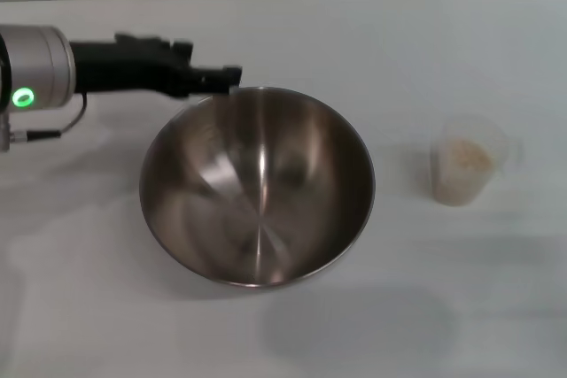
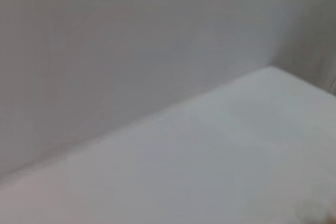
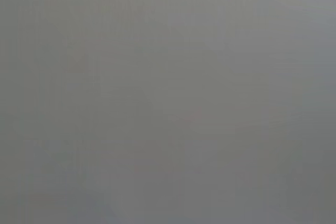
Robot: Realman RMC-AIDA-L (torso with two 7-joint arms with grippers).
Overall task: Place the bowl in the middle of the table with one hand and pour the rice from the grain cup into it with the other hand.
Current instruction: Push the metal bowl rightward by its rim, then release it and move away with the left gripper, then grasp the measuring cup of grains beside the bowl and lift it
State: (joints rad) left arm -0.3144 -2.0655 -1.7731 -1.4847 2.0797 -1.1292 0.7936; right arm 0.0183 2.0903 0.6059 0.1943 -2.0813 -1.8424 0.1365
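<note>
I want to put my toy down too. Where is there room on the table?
Bare table lies in front of the bowl, behind it along the far edge, and in the gap between the bowl and the cup. It is crowded at the bowl's far left rim, where the left gripper sits.

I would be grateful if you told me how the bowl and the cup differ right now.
The bowl is shiny steel and far larger; the cup is small, clear plastic. The bowl is empty, while the cup holds rice. The left pincer is at the bowl's far rim; nothing is near the cup. Both stand on the table.
</note>
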